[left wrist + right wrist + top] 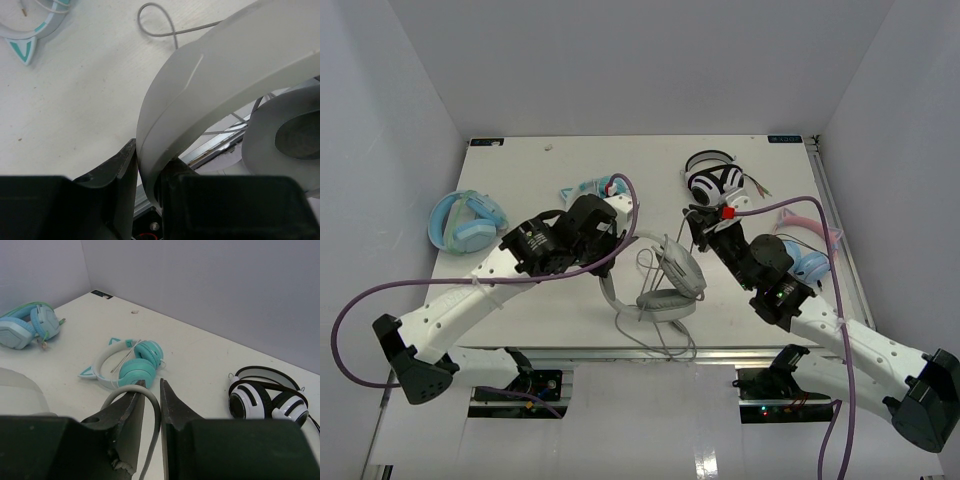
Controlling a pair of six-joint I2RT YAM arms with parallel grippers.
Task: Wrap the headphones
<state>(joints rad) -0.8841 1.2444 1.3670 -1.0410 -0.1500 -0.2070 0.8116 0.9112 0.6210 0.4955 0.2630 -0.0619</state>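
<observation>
Mid-wrap at the front of the table [520,170]: you are gripping the light grey headphones [670,285] with both arms. Your left gripper [149,155] is clamping the headband [215,75], one finger pressing on each side of the band. It is holding the set near the table's front edge, between the two arms.

Your right gripper [151,387] is pinching the thin grey cable [151,415], which is running up between the nearly closed fingers and curling over to the left. Part of the cable is lying in loose loops beside the ear cups [682,270], and part is reaching the table's front edge.

None of it appears to be wound round the band yet, so you are probably starting the winding step. The next move is calling for your right arm to carry the cable around the headband or cups while the left is bracing the set. You are needing enough tension to draw in the slack without tugging the band out of the clamp. The black-and-white striped headphones [715,183] are sitting just behind your right wrist, so the swing is asking for care there.
</observation>
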